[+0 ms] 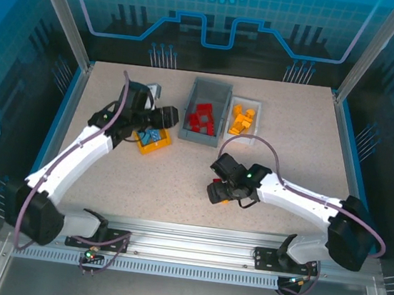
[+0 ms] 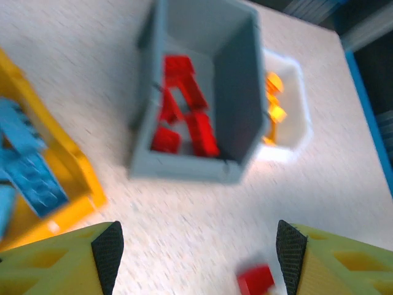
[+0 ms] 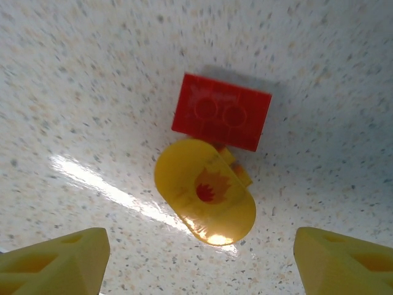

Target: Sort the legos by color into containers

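Left arm stretches toward the far edge, left pincer [image 2: 199, 252] spread, empty, near yellow bin [image 2: 80, 166]. Right arm elbows toward surface [image 1: 292, 130] centre, right pincer [image 3: 199, 252] spread above touching red brick [image 3: 221, 120] and yellow rounded brick [image 3: 206, 193].

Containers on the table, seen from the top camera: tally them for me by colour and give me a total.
Yellow container: 1
Grey container: 1
White container: 1
Total: 3
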